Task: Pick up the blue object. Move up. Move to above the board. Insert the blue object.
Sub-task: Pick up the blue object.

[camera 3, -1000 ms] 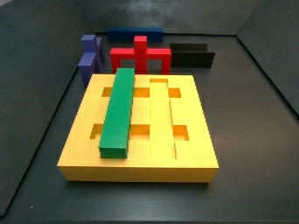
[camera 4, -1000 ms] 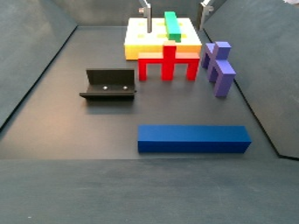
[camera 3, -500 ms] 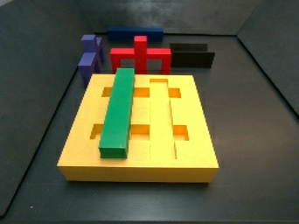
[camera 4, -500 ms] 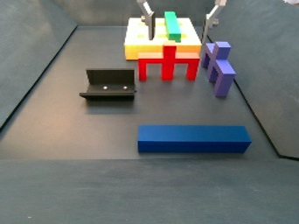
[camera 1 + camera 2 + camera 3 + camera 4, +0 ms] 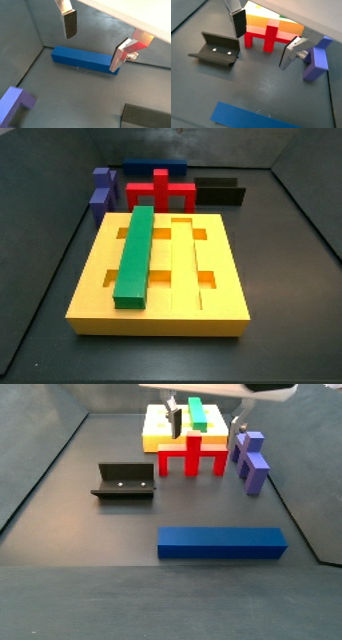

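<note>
Fixture [image 5: 123,482] sits left on the floor. Blue object [image 5: 222,542] lies flat at near centre, untouched. Gripper [image 5: 202,422] hangs far back above the red piece [image 5: 194,452], fingers apart and empty. Judgement: come nearer, centre over the bar, straddle its narrow width, descend squarely.

We see soft, even light from overhead in every view, with faint shadows beneath the blocks. The gripper [image 5: 93,42] hangs open with its plates slightly blurred in both wrist views. The floor [image 5: 80,534] shows a dull sheen, and all pictures are coarse.
</note>
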